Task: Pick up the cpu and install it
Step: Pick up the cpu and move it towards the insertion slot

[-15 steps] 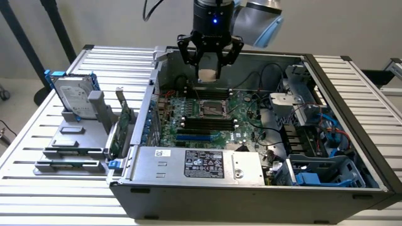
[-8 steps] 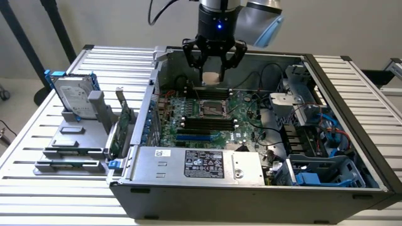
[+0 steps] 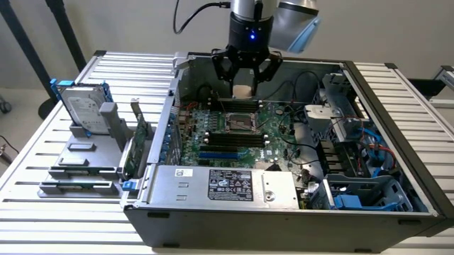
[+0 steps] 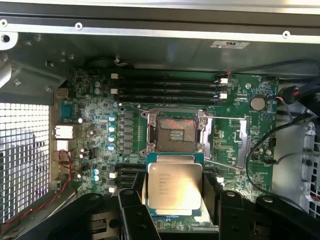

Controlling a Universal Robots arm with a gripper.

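The cpu [image 4: 173, 187] was a small flat square with a shiny silver-grey metal lid, faint printed lettering and a thin darker rim. It sat between the black, matte fingers [image 4: 131, 210] of the gripper [image 4: 172, 202], which were set wide and pinching the chip by two opposite edges. In the exterior view the gripper [image 3: 243, 87] hung inside the open computer case [image 3: 284, 218], with the cpu [image 3: 243, 91] showing as a pale patch between its finger ends.

The chip was held in the air above the green motherboard [image 4: 95, 130], close to the square socket [image 4: 176, 132] but not seated in it. The socket had a bright metal frame around a dark, pin-filled middle [image 3: 240, 123]. Long black memory slots [image 4: 165, 87] ran in parallel beside it.

The case was grey sheet metal, with a boxy silver power supply [image 3: 220, 186] carrying a black label. It stood on a ribbed aluminium table [image 3: 71, 223]. At the exterior view's left, a silver hard drive [image 3: 84, 111] in a blue frame stood upright in a grey holder, near a green circuit card [image 3: 138, 143] set on edge.
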